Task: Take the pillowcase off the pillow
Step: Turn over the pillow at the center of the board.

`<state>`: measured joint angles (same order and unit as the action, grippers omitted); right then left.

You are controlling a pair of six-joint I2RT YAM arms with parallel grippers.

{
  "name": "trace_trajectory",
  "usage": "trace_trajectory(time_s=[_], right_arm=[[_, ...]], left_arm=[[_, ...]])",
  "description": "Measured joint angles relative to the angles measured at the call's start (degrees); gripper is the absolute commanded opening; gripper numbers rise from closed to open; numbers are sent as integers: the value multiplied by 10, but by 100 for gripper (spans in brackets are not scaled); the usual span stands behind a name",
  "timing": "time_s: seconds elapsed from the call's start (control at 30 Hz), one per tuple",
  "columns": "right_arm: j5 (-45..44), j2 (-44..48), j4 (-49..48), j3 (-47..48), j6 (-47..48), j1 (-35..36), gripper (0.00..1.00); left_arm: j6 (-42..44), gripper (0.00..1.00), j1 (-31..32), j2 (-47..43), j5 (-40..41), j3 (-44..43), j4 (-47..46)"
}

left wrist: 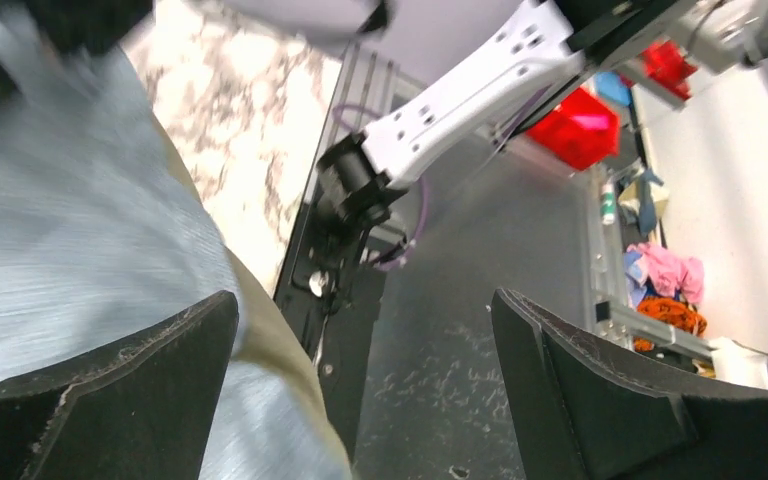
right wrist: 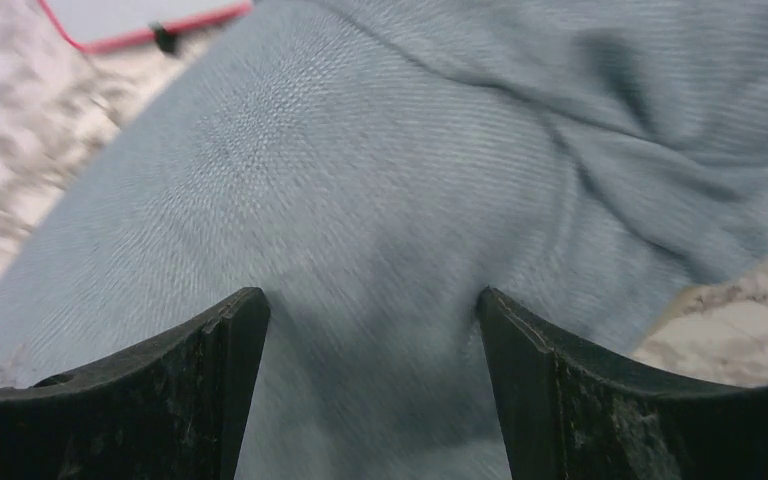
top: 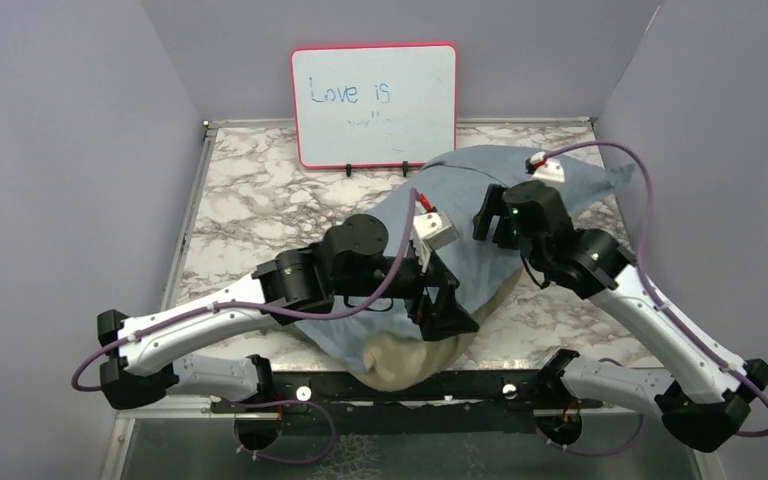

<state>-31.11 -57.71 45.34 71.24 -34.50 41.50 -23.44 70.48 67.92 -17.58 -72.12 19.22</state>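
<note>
The dusty blue-grey pillowcase (top: 460, 200) lies bulging across the middle and right of the marble table (top: 250, 200), with the pillow's tan end sticking out at the near edge. The rest of the pillow is hidden; no white fabric shows. My left gripper (top: 448, 318) hovers over the near end of the pillowcase (left wrist: 80, 220). In its wrist view the left gripper (left wrist: 365, 300) is wide open, one finger (left wrist: 160, 370) over the pillow's tan edge, with nothing between the fingers. My right gripper (top: 488, 222) is over the far half. The right gripper (right wrist: 370, 298) is open, fingertips straddling the pillowcase (right wrist: 380, 180).
A red-framed whiteboard (top: 373, 105) stands at the back of the table, its corner (right wrist: 140, 25) showing in the right wrist view. A black rail (top: 360, 385) runs along the near edge. Grey walls close in the left, back and right sides. The right arm's white link (left wrist: 460, 100) crosses the left wrist view.
</note>
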Motion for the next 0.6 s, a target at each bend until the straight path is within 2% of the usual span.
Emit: trace_trajectory(time_s=[0.17, 0.3, 0.47, 0.6], right_arm=[[7, -23, 53, -82, -37, -1, 77], [16, 2, 87, -120, -73, -4, 77], [51, 62, 97, -131, -81, -4, 78], [85, 78, 103, -85, -55, -4, 81]], left_arm=[[5, 99, -3, -44, 16, -37, 10], [2, 99, -3, -81, 125, -41, 61], [-38, 99, -20, -57, 265, -34, 147], [-116, 99, -57, -26, 337, 38, 198]])
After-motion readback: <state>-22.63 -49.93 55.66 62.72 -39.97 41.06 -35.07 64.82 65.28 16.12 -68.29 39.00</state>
